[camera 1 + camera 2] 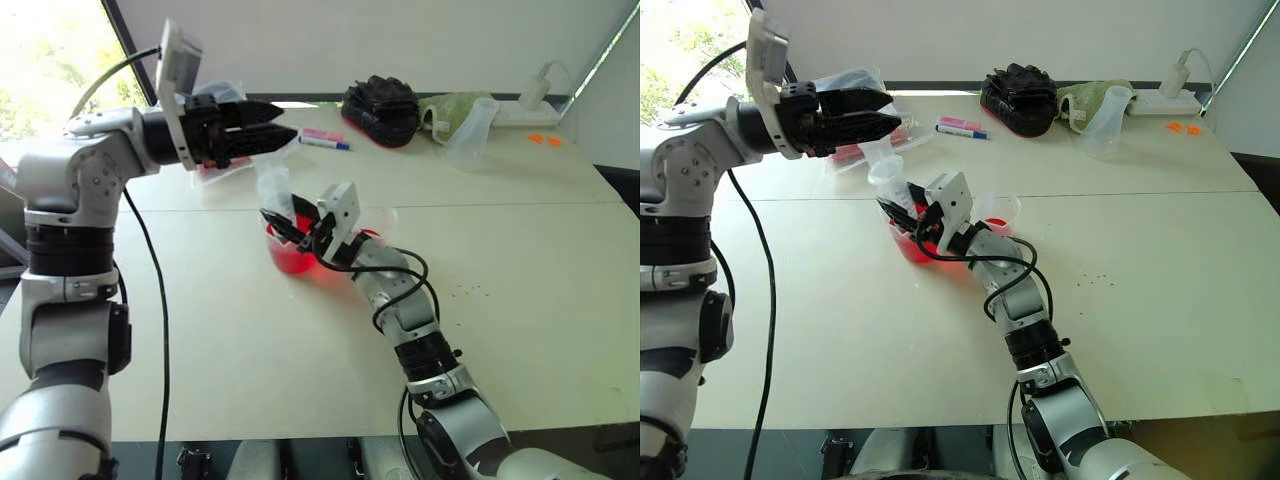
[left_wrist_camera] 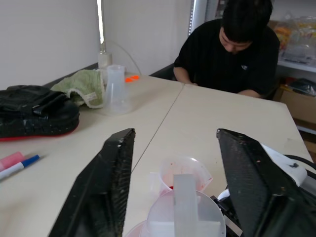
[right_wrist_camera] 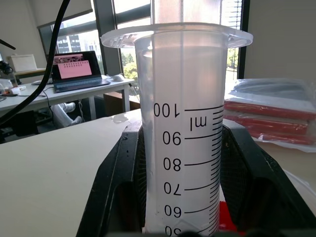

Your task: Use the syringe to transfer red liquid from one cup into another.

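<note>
Left arm raised, its gripper point(image 1: 283, 125) level, pointing right, fingers spread apart. Right arm extended low, its gripper point(image 1: 902, 219) clamped on the syringe point(image 3: 183, 143) barrel.

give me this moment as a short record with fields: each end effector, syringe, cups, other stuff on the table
left end effector: open, raised above the syringe top
right end effector: shut on the syringe barrel
syringe: upright, its lower end in the larger cup
larger cup: holds red liquid
smaller cup: just beyond the right arm, red traces inside
marker pen: far side of the table
frosted jug: far right, beside a green cloth
black padded mitt: far edge
person: seated at the table end
</note>
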### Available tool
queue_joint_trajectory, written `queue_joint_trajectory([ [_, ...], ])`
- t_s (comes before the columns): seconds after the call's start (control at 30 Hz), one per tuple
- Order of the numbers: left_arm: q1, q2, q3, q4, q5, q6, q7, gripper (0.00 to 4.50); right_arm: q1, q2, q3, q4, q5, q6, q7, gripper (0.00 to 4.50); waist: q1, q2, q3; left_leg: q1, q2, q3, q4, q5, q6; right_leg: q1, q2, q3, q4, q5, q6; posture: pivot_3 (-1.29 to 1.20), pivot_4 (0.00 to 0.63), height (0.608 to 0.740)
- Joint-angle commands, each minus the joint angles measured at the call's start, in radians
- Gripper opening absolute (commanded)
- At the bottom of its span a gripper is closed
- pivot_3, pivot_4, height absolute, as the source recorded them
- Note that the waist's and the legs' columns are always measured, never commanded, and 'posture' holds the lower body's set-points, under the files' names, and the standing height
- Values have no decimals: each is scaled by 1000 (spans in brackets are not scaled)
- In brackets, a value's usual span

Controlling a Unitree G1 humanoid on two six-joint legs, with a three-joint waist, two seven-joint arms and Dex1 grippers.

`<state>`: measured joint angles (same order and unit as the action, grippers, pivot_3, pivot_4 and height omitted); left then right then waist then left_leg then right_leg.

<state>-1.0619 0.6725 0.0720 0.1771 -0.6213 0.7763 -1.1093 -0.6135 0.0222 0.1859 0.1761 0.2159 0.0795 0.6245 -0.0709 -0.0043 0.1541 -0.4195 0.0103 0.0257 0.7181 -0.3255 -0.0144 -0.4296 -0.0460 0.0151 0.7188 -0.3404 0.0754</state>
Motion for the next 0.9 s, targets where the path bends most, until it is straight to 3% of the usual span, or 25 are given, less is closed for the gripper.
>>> queue_joint_trajectory([
  [0.03,-10,9,52,-41,-36,-6,0,4024,-8,13,8,-76,20,-1,4,1400,0,0,0,0,0,0,0,0,0,0,0,0,0,0,0,0,150,711],
  [0.47,-11,1,97,-29,-60,-8,53,4024,-37,30,-39,-84,39,-35,-38,1400,-1,0,0,0,0,0,0,0,0,0,0,0,0,0,0,0,150,711],
  [0.9,123,44,186,-141,-118,63,131,4024,-77,52,-96,-104,48,-80,-158,1400,0,0,0,0,0,0,0,0,0,0,0,0,0,0,0,0,150,711],
])
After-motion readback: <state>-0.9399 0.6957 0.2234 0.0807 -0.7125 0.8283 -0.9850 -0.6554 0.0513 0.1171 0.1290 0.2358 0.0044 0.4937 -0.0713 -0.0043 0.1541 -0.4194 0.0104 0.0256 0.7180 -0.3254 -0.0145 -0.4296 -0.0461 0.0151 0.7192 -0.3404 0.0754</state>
